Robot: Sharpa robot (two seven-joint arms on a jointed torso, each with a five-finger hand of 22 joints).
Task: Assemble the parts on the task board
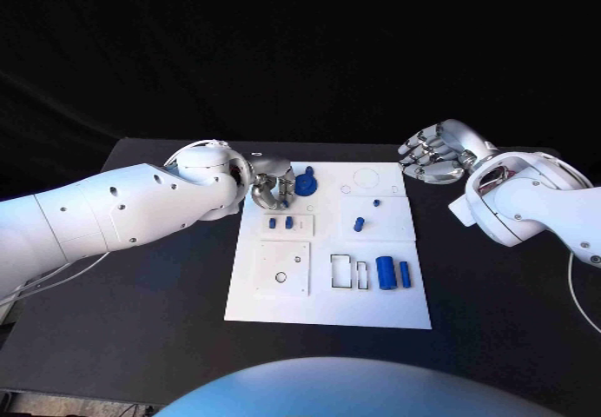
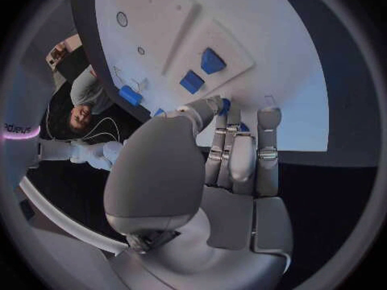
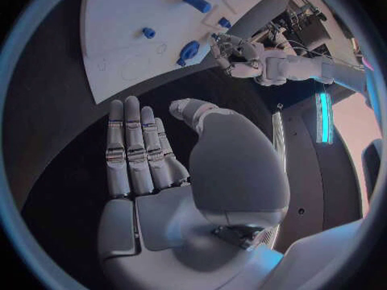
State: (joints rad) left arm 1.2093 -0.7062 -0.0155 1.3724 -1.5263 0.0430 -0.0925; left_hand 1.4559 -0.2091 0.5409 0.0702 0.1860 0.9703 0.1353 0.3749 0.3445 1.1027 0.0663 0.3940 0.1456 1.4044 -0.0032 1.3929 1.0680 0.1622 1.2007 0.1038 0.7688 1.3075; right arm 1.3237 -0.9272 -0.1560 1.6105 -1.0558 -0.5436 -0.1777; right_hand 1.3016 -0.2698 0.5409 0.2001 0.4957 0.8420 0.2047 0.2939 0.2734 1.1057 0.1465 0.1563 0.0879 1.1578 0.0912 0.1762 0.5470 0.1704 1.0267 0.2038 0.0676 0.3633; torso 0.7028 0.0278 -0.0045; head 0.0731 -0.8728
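The white task board (image 1: 328, 295) lies mid-table. At its far left corner my left hand (image 1: 269, 187) curls its fingers above the board, beside a flat blue teardrop part (image 1: 308, 182) that lies on it. The left wrist view shows a small blue peg (image 2: 225, 104) between the thumb and the curled fingers (image 2: 234, 154). My right hand (image 1: 432, 152) hovers open off the board's far right corner, fingers straight and together (image 3: 137, 148), holding nothing. From the right wrist view the left hand (image 3: 228, 50) sits by the blue part (image 3: 189, 50).
Two short blue pegs (image 1: 280, 222) stand on a small raised plate. Two more blue pieces (image 1: 359, 223) lie mid-board. A thick blue cylinder (image 1: 386, 273) and a thinner one (image 1: 403, 274) lie beside rectangular slots (image 1: 340, 270). A square plate (image 1: 284, 268) has a hole.
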